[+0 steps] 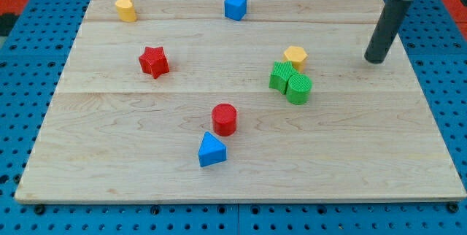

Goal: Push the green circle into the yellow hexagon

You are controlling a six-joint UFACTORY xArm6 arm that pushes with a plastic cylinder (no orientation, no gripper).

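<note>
The green circle point(299, 89) sits right of centre on the wooden board, touching a second green block point(281, 76) on its left. The yellow hexagon point(295, 57) lies just above that pair, touching or nearly touching the second green block. My tip point(374, 60) rests on the board well to the right of the yellow hexagon and up-right of the green circle, apart from all blocks.
A red star point(154, 61) is at the left. A yellow heart-like block point(126, 8) is at the top left, a blue cube point(235, 6) at the top centre. A red cylinder point(225, 119) and a blue triangle point(211, 150) sit below centre. The board's right edge point(427, 103) is near my tip.
</note>
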